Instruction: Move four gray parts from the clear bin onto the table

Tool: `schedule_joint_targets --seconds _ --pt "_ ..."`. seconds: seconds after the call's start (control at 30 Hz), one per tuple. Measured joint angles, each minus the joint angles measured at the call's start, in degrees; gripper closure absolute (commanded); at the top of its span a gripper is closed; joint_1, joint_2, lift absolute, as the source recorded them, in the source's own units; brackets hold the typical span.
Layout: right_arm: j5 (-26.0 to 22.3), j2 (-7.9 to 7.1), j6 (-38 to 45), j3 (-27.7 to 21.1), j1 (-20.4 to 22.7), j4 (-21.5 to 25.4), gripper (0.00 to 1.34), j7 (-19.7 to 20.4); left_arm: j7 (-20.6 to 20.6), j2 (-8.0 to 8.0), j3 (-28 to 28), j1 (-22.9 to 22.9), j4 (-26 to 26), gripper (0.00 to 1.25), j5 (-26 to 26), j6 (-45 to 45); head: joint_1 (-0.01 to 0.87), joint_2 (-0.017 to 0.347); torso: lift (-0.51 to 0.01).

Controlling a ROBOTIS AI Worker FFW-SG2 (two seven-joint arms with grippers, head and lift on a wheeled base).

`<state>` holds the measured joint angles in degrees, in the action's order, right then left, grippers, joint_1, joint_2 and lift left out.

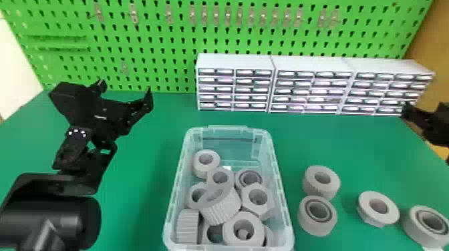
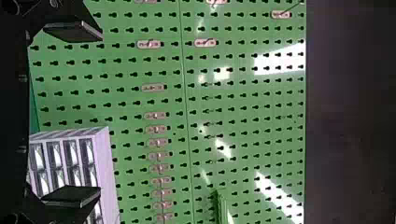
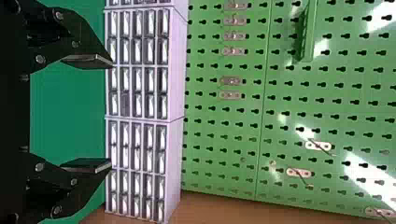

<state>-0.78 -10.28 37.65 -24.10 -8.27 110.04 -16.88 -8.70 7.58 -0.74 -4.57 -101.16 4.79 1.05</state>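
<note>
The clear bin (image 1: 230, 133) stands mid-table, holding several gray parts (image 1: 218, 203), some nuts and some rings, piled together. Four more lie on the table to its right: a ring (image 1: 309, 187), a bearing-like ring (image 1: 312, 227), a flanged part (image 1: 391, 213) and another bearing-like ring (image 1: 412, 230) at the right edge. My left gripper (image 1: 126, 85) is raised left of the bin, fingers apart; the left gripper (image 2: 100, 114) spans nothing in its wrist view. At the right edge is my right gripper (image 1: 424, 110), and its wrist view has the right gripper (image 3: 112, 114) open and holding nothing.
White drawer cabinets (image 1: 310, 86) stand along the table's back, in front of a green pegboard (image 1: 160, 46) with small metal hooks. The green table (image 1: 140, 167) extends to both sides of the bin.
</note>
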Motion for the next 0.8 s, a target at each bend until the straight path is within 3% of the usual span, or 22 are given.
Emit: schedule_joint_targets --seconds 0.8 --pt "0.0 -0.18 0.1 0.8 -0.5 0.0 0.51 0.0 0.0 -0.28 -1.5 0.3 -0.2 0.13 0.1 -0.1 0.678 0.034 -0.05"
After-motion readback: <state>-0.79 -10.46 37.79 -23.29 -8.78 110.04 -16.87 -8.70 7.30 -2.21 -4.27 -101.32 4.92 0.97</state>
